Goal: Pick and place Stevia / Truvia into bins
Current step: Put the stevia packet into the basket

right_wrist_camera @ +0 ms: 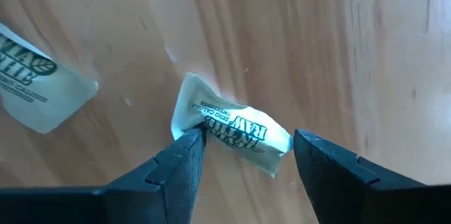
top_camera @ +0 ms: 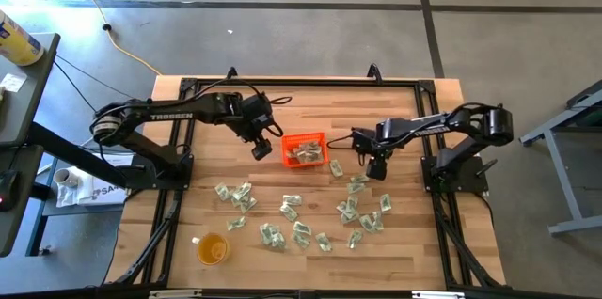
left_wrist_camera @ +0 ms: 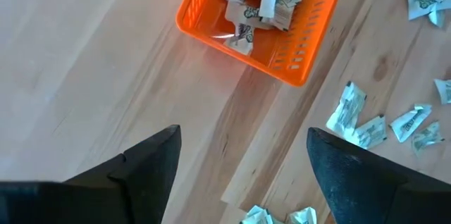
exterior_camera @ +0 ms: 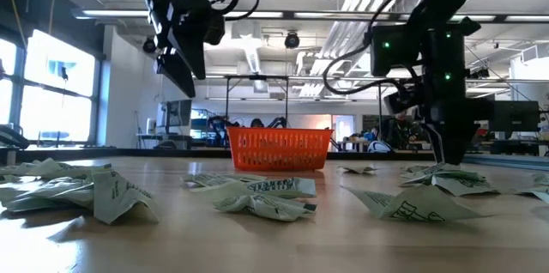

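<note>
The left gripper hangs above the table just beside the outer wall of the small square orange plastic tray. Its fingers stand spread wide, with bare wood between them and nothing held. Seen from this gripper, the tray lies ahead and slightly to one side, and it already holds a small heap of sachets. The nearest loose ones lie a short way off on the gripper's other side.

The pale green and white paper sachets are scattered across the light wooden table, most of them in the stretch between the two arms and towards the front edge. A round translucent yellow-orange cup stands well apart from both grippers.

The right gripper is down at the table surface on the far side of the tray from the left arm. Its jaws are partly open and straddle one crumpled sachet, which lies on the wood. One finger touches the sachet's end, while the other is just clear of it. The sachet's long axis runs roughly across the gap, finger to finger, so closing would likely pinch it end to end. The right arm is clearly the nearer one for this pick.
</note>
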Tool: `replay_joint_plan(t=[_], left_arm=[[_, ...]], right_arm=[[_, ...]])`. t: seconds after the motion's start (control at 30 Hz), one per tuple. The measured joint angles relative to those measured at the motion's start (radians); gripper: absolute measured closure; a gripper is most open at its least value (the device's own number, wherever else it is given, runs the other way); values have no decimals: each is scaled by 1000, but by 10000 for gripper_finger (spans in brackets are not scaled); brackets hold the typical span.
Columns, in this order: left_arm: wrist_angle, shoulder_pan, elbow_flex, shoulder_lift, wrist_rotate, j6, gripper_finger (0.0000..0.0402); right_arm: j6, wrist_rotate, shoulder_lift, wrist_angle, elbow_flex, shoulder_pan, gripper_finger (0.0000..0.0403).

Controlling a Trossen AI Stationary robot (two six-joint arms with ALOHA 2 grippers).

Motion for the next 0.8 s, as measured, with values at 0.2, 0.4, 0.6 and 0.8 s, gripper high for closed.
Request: replay_joint_plan(t=[0.2,0.4,0.6,0.8], left_arm=[[2,0,0,0,0,0,58],[5,0,0,0,-2,0,62],[15,0,0,0,-5,0,59],[58,0,0,0,-5,0,58]], right_arm=[[41,-55,-1,20,-18,-3,268],[143,-174,5,22,90,-45,387],[155,-244,4,41,341,-62,378],[42,-304,80,122,510,-64,388]])
